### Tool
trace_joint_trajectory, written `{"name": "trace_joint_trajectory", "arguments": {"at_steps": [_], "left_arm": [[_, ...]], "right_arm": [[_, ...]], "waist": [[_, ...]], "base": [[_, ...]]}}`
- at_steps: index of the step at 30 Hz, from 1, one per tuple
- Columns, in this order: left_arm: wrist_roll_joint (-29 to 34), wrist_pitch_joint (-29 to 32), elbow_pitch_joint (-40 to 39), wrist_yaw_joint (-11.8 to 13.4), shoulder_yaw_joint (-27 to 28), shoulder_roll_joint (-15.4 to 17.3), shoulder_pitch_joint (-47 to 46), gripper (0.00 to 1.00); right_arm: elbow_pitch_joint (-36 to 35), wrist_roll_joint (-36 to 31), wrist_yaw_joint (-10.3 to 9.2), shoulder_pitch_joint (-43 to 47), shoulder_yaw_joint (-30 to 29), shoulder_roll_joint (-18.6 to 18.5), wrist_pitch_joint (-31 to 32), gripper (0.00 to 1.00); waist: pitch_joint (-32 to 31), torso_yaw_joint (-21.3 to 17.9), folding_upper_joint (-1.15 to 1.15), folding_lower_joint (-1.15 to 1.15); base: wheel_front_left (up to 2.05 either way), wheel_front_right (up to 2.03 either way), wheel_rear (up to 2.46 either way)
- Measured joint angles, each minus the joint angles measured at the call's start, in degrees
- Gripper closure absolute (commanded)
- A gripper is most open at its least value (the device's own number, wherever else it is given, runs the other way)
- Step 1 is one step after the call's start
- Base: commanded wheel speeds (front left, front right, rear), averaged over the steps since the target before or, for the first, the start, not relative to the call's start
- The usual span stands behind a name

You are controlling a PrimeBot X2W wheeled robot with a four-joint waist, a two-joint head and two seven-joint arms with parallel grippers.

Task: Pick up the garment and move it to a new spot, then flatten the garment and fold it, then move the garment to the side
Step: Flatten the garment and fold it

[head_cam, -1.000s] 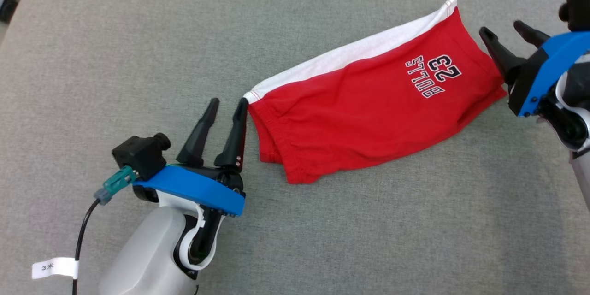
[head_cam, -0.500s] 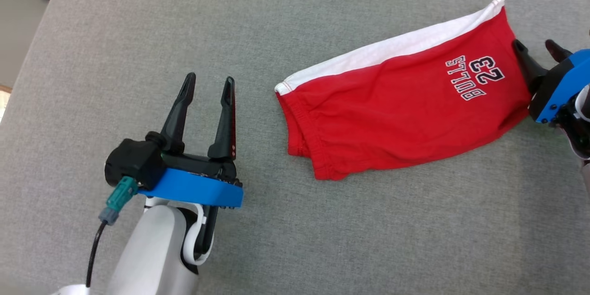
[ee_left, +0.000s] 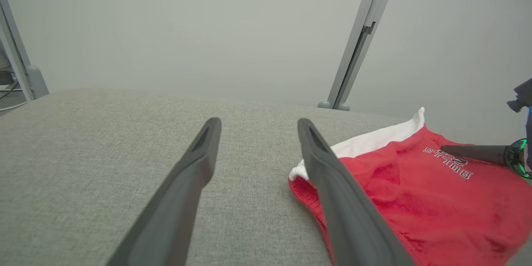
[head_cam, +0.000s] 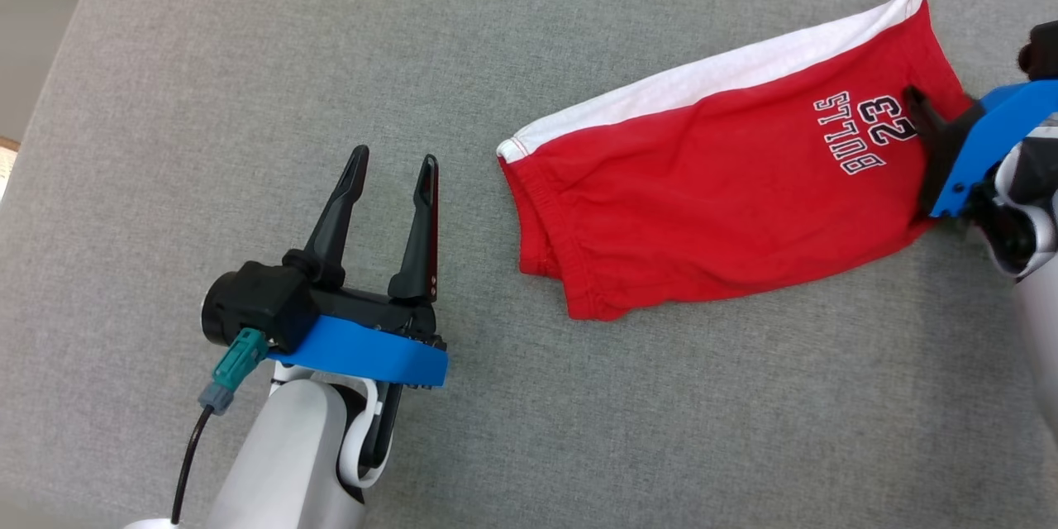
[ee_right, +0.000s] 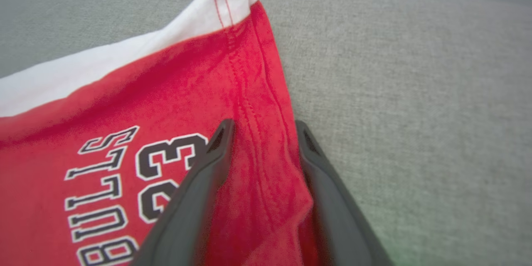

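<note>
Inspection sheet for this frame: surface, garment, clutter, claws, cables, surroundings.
Surface: grey woven cushion.
Job's things: red shorts with a white band, lying flat toward the cushion's right.
Clutter: nothing seen.
Claws: left claw open, empty, apart from the shorts; right claw open, fingers astride the shorts' stitched edge.
Cables: black cable with teal plug at the left wrist.
Surroundings: grey post, pale wall behind.

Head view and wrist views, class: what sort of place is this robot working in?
Probably an indoor lab or test room: a grey fabric-covered pad holding red shorts, a bare pale wall, and a grey metal post.
</note>
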Motion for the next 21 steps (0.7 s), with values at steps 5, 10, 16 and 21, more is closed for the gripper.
{"name": "trace_joint_trajectory", "arguments": {"at_steps": [5, 10, 16, 21], "left_arm": [[-0.4, 0.0, 0.2, -0.2, -0.3, 0.9, 0.1, 0.0], [-0.5, 0.0, 0.3, -0.2, 0.2, 2.9, 2.2, 0.0], [-0.6, 0.0, 1.6, -0.2, -0.3, 5.9, 5.3, 0.0], [-1.1, 0.0, 2.0, -0.2, -0.7, 6.7, 6.4, 0.0]], "right_arm": [[-2.5, 0.6, 0.03, 2.3, 3.0, 0.5, -3.4, 1.0], [-4.8, 1.0, 0.1, 6.0, 2.3, 0.1, -5.9, 1.0], [-7.9, -2.0, 0.1, 11.4, -0.8, -0.9, -6.8, 1.0], [-9.9, -6.2, 0.1, 14.7, -6.7, -1.7, -7.5, 1.0]], "waist": [[-1.3, -1.5, 0.0, 0.0], [-3.5, -4.1, 0.0, 0.0], [-6.6, -8.1, 0.0, 0.01], [-9.4, -10.3, 0.0, 0.0]], "base": [[0.0, 0.0, 0.0], [0.0, 0.0, 0.0], [0.0, 0.0, 0.0], [0.0, 0.0, 0.0]]}}
